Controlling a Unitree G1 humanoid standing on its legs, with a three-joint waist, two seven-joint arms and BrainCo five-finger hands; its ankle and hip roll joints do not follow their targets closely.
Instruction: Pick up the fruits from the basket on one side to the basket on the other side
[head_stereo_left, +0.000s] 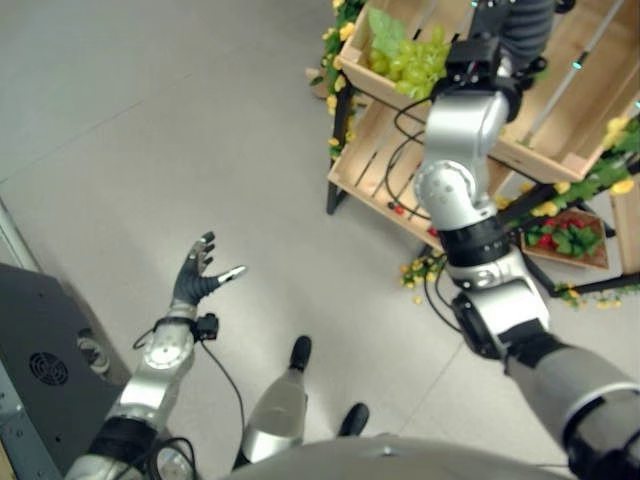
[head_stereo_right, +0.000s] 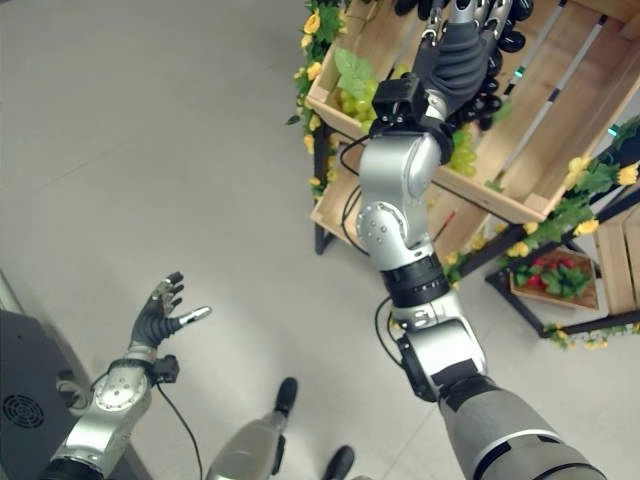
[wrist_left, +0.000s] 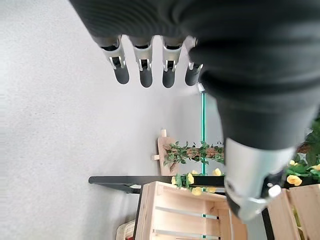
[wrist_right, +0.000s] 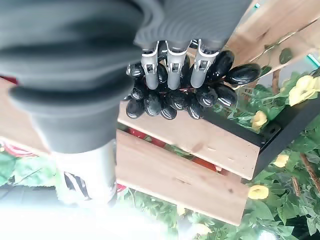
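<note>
Right hand (wrist_right: 172, 65) had its fingers open against the black grapes (wrist_right: 200, 92) over the crate (head_stereo_right: 560, 130); left hand (head_stereo_left: 195, 275) hung spread, idle.

Head stereo pair looks steeply down; both eyes share floor (head_stereo_left: 150, 120), crates (head_stereo_right: 560, 130) and both arms. Left wrist camera looks along its hand (wrist_left: 150, 70) toward distant crates. Right wrist camera sits very close on black grapes (wrist_right: 200, 95).

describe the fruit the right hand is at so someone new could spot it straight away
Find the wooden crate stand trimmed with yellow flowers, then follow the robot's right hand up over its top crate. The hand is open against a bunch of black grapes, glossy and near-black, unlike the pale green grapes lying in that crate.
</note>
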